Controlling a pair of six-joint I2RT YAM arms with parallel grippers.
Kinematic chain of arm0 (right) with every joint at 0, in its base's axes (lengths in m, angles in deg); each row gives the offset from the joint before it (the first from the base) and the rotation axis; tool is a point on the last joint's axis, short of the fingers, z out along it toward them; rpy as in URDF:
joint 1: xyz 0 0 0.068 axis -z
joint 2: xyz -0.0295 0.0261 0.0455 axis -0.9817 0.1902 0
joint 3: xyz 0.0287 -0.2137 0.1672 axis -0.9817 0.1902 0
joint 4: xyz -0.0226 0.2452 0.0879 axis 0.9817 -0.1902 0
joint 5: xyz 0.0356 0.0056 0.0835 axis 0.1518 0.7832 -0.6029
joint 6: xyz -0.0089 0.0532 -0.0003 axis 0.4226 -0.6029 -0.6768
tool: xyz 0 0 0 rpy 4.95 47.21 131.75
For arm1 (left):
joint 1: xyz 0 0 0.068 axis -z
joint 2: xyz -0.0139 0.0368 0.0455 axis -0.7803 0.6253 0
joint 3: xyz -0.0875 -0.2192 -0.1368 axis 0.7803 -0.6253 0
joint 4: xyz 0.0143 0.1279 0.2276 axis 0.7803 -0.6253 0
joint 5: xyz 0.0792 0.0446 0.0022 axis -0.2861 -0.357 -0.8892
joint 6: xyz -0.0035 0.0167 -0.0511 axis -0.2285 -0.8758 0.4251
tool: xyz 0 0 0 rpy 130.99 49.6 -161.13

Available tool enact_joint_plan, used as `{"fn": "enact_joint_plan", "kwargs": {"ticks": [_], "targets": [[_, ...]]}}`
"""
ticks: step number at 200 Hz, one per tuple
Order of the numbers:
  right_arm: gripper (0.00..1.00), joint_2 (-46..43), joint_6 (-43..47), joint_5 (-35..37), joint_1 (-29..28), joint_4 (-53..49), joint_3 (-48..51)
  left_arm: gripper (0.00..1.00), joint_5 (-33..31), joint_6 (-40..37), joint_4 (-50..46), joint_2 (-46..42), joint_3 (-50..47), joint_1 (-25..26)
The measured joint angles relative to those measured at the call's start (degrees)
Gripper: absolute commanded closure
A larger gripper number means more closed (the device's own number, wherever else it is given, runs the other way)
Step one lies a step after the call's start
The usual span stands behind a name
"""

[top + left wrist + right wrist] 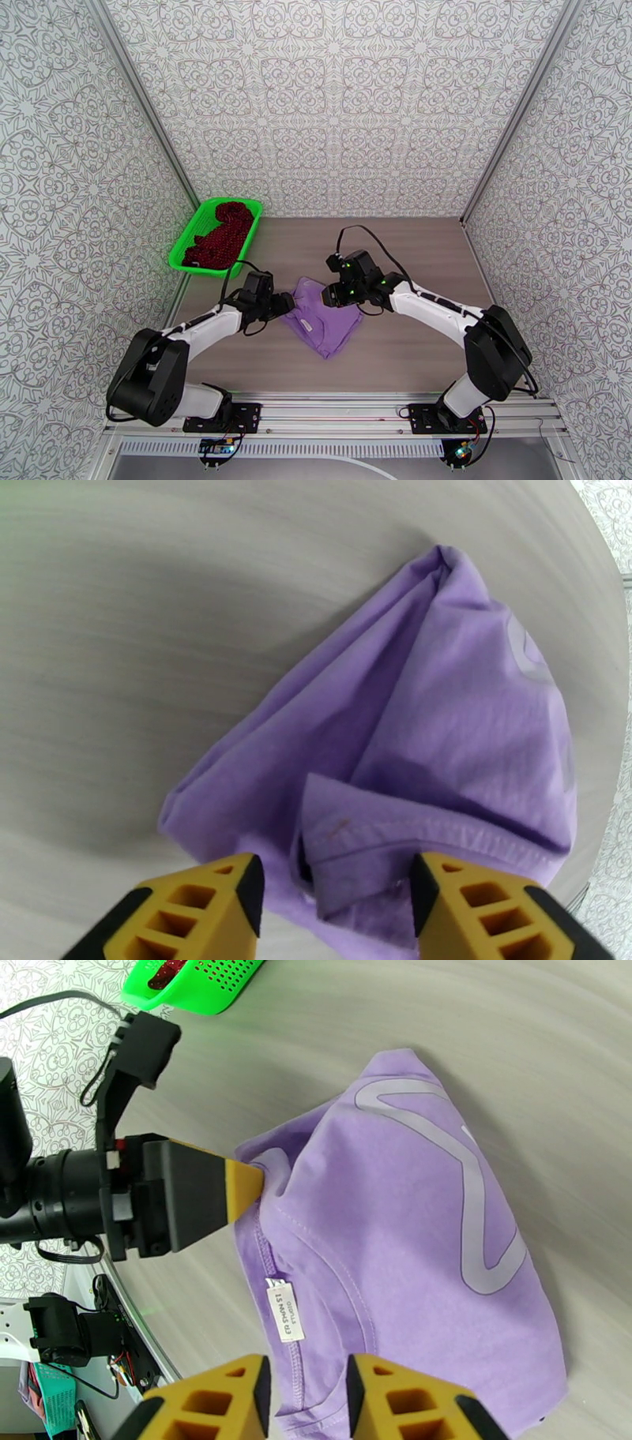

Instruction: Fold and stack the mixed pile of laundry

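The left gripper (336,886) stands with its jaws apart on either side of a folded hem of the lavender T-shirt (442,717), not yet pinching it. The right gripper (308,1390) sits at the collar edge, jaws narrow with cloth in the gap; I cannot tell whether it grips. The shirt lies crumpled mid-table (419,253), and the dark red patterned garment (225,233) lies in the green basket (178,251). The step looks like taking hold to spread the shirt; next, both need firm pinches.

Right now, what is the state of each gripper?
Left gripper: open, jaws around the lavender T-shirt edge.
Right gripper: narrow over the collar; grip cannot be told.
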Motion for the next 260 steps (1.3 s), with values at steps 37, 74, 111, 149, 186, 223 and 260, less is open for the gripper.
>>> {"fn": "enact_joint_plan", "kwargs": {"ticks": [37,74,111,149,186,223,260], "targets": [[0.68,0.0,-0.3,-0.2,0.0,0.7,1.0,1.00,-0.5,0.4,1.7,2.4,1.9,0.7],[0.70,0.5,-1.0,-0.5,0.0,0.9,0.9,1.00,-3.0,0.2,1.6,3.1,4.4,2.9],[0.79,8.5,-1.8,-2.8,0.1,1.4,-6.9,1.00,-11.5,0.4,-3.0,-3.0,4.7,7.3],[0.88,19.2,-4.1,-5.4,0.8,5.4,-16.4,1.00,-21.0,1.8,-4.4,-10.9,2.2,12.2],[0.91,28.6,-8.7,-6.6,2.4,10.9,-19.6,1.00,-29.3,3.8,-4.3,-11.7,-4.4,16.0],[0.92,34.9,-12.7,-7.6,3.3,14.4,-19.6,1.00,-35.9,5.4,-3.4,-11.7,-9.9,17.7],[0.92,35.4,-15.6,-7.1,3.5,18.4,-19.0,1.00,-39.9,6.2,-0.8,-11.7,-11.7,17.8]]}}
